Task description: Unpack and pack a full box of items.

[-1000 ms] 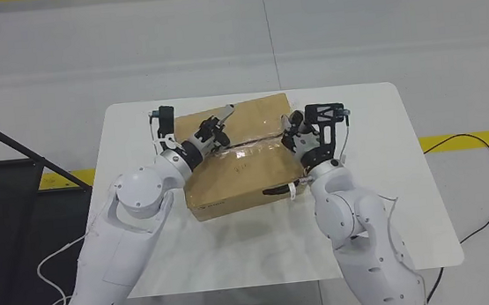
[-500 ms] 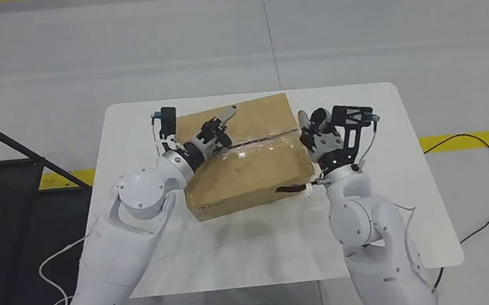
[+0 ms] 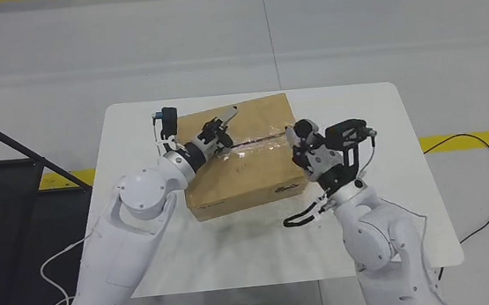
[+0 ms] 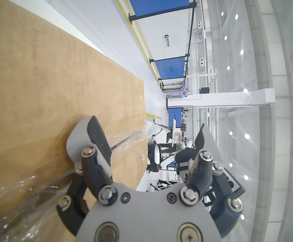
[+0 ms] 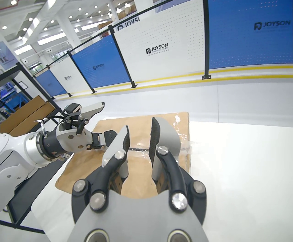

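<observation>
A closed cardboard box (image 3: pixel 238 175) lies on the white table (image 3: pixel 384 130), with clear tape (image 3: pixel 253 149) running along its top seam. My left gripper (image 3: pixel 222 126) is open over the left part of the top. Its lower finger (image 4: pixel 98 137) rests on the cardboard beside the seam and its other finger is raised in the air. My right gripper (image 3: pixel 300 138) is at the box's right end, just above the top, open by a narrow gap with nothing in it. In the right wrist view its fingertips (image 5: pixel 124 139) frame the taped seam (image 5: pixel 139 149), with the left gripper (image 5: pixel 106 120) beyond.
A black cable (image 3: pixel 302 216) hangs from the right arm in a loop in front of the box. Bare table lies to the right of the box and along the front. A dark frame (image 3: pixel 4 140) stands on the floor to the left.
My right gripper swung out past the box's right end, then came back to that end, turned more along the seam. The left arm has kept still.
</observation>
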### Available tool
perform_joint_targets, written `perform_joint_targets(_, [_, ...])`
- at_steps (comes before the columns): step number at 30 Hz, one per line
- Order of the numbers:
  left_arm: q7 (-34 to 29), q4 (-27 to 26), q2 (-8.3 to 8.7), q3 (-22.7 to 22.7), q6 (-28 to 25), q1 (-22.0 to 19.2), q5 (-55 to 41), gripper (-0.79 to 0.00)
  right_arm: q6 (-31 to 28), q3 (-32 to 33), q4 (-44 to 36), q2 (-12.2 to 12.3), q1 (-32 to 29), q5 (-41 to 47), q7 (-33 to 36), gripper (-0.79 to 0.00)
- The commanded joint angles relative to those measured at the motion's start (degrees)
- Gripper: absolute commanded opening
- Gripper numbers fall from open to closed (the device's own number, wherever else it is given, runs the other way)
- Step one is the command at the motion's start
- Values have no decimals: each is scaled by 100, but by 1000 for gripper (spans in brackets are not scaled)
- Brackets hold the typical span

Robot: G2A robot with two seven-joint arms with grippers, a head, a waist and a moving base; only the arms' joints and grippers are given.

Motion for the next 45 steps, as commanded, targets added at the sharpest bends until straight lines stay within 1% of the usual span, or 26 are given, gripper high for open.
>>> perform_joint_targets(1, [6,-3,-3,1,-9,8,6,0,52,-9,100,8,208,30,402,-785])
perform_joint_targets(4, [22,-18,-6,-4,-11,33,6,0,-41,-79,465,11,781,388,1267,-785])
perform_joint_targets(8, [34,-59,-7,-22,-18,74,10,0,-56,-236,1308,-9,1748,885,2270,-785])
perform_joint_targets(11, [44,-87,-7,-50,-24,115,-2,0,-273,-326,2049,-30,2393,1515,2764,-785])
perform_joint_targets(15, [55,-123,-6,-89,-43,167,-15,0,-652,-462,2961,-49,3074,2291,3373,-785])
perform_joint_targets(19, [57,-143,-7,-107,-58,194,-8,0,-807,-583,3704,-65,3582,2844,3808,-785])
perform_joint_targets(21, [63,-154,-8,-113,-56,206,-9,0,-953,-626,4082,-69,3811,3251,4148,-785])
perform_joint_targets(25, [74,-174,-10,-127,-68,234,-2,0,-1000,-761,4770,-67,4245,3568,4725,-785])
perform_joint_targets(29, [67,-174,-10,-147,-63,253,5,0,-1031,-850,5136,-61,4445,3655,4723,-785])
perform_joint_targets(30, [65,-178,-10,-150,-60,256,8,0,-1051,-845,5191,-52,4463,3686,4733,-779])
perform_joint_targets(31, [64,-180,-11,-152,-59,258,10,0,-1045,-830,5236,-39,4478,3703,4737,-754])
perform_joint_targets(33, [69,-182,-11,-158,-68,263,24,0,-1003,-805,5287,-11,4496,3689,4755,-745])
perform_joint_targets(36, [67,-191,-12,-164,-65,272,32,0,-996,-758,5288,34,4478,3721,4801,-785])
perform_joint_targets(45, [50,-200,-13,-194,-68,299,57,0,-799,-397,4987,224,4239,3726,4726,-785])
